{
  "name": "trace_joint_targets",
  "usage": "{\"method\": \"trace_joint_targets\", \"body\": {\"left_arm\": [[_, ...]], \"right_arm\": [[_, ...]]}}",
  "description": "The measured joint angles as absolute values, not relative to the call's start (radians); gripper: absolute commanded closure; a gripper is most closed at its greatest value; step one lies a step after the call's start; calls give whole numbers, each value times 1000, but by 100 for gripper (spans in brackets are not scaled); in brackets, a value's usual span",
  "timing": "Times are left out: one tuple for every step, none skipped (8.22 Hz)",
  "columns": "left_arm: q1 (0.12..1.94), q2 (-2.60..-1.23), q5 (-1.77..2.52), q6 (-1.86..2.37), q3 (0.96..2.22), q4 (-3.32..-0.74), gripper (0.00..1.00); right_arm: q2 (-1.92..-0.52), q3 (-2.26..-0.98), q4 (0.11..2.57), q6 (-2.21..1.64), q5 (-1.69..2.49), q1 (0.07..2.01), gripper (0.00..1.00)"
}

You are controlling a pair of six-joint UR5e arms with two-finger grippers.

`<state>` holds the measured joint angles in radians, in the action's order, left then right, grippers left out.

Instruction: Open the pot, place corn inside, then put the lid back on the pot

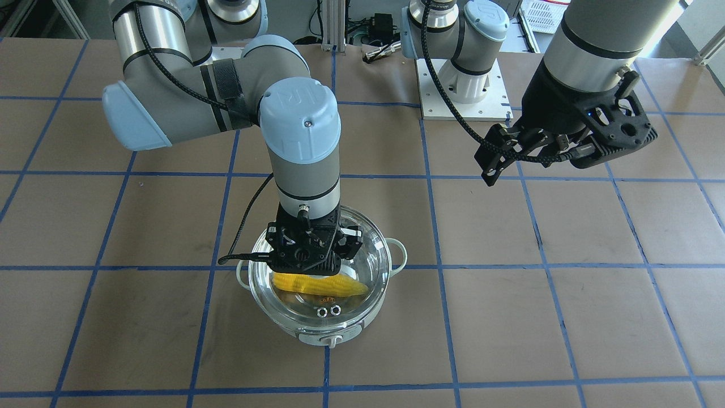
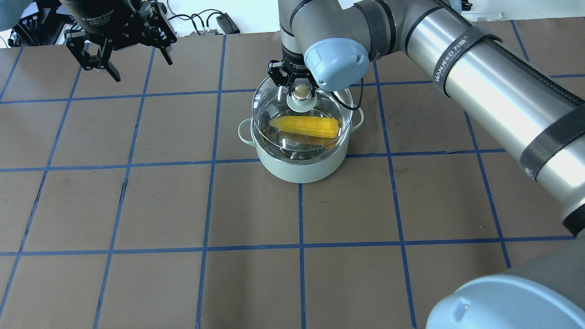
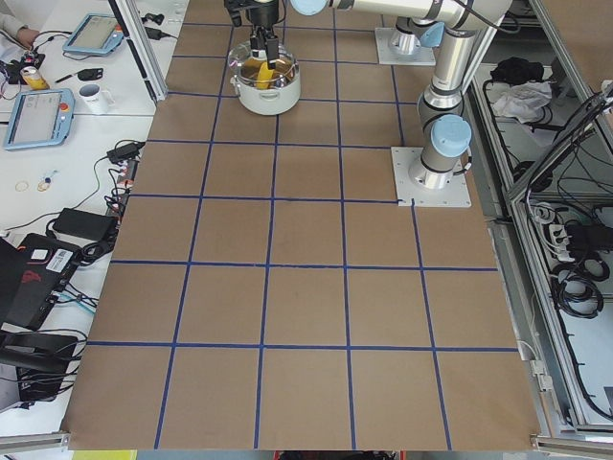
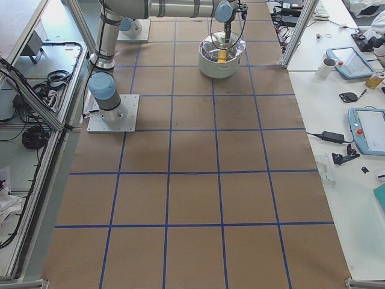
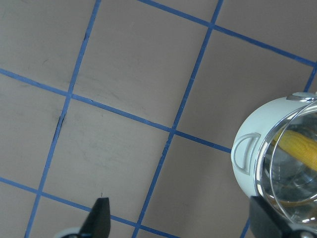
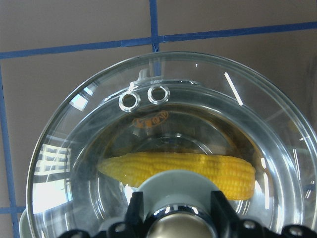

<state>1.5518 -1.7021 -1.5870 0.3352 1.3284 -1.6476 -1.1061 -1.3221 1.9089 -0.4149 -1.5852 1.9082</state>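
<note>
The pale mint-green pot (image 2: 299,169) stands mid-table with the yellow corn (image 2: 305,126) lying inside it. My right gripper (image 2: 300,91) is shut on the beige knob of the clear glass lid (image 2: 274,107) and holds it over the pot, seemingly just above the rim and shifted slightly to the far side. The right wrist view shows the fingers (image 6: 136,208) flanking the knob, with the corn (image 6: 178,168) visible through the glass. My left gripper (image 2: 141,67) is open and empty, raised at the far left, well away from the pot (image 5: 245,153).
The table is brown paper with a blue tape grid (image 2: 208,160). The right arm's long forearm (image 2: 480,77) crosses the right side of the table. The left arm's base plate (image 1: 461,96) sits at the robot's edge. A desk with tablets and cables (image 3: 57,105) stands along one side of the table.
</note>
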Motion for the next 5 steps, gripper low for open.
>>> {"method": "trace_joint_targets", "body": {"left_arm": [[1550,-1701,-1587,272,1328,-1648,0],[1550,-1699,-1587,215,1329,-1648,0],[1550,-1696,-1586,165,1329,-1648,0],[1551,-1695,-1585,118,1330,-1649,0],[1553,-1694,-1583,90,1330,-1649,0]], "right_arm": [[-1106,-1328,1911,-419,-1586,1908,100],[-1106,-1332,1913,-427,-1585,1908,100],[-1105,-1336,1914,-437,-1584,1908,100],[-1105,-1342,1915,-448,-1584,1908,100],[-1106,-1345,1915,-456,-1584,1908,100]]}}
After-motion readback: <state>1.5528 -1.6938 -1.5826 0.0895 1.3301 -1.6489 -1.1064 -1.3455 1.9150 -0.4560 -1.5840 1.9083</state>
